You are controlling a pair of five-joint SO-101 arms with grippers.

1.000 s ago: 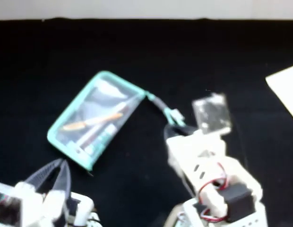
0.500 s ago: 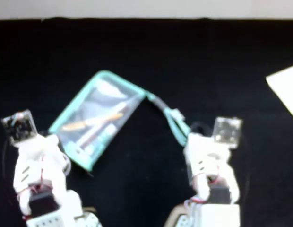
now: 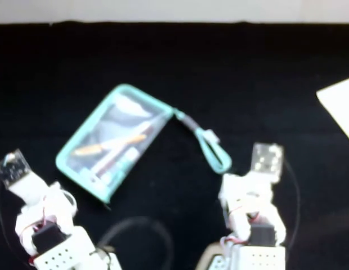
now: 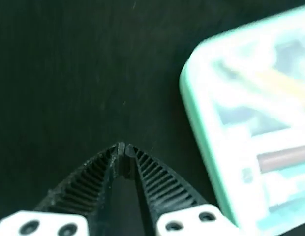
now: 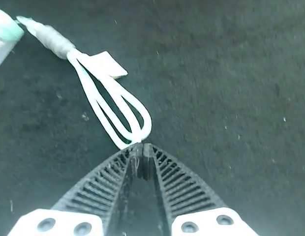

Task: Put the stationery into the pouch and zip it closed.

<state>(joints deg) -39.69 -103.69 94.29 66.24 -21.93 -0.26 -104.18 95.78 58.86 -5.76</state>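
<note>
The clear pouch with teal edging lies flat on the black table, left of centre, with an orange pen and other stationery inside. Its teal wrist strap trails off to the right in a loop. My left gripper is shut and empty, hovering over bare cloth beside a corner of the pouch. My right gripper is shut, its tips right at the end of the strap loop, with nothing visibly between them. Both arms sit near the table's front edge.
A white sheet lies at the right edge of the table. A dark cable arcs over the cloth between the two arm bases. Bare black cloth stretches behind the pouch up to the far edge.
The right arm has drawn back from the strap, which now lies loose on the table. The left arm swung up at the left, then pulled back toward the front.
</note>
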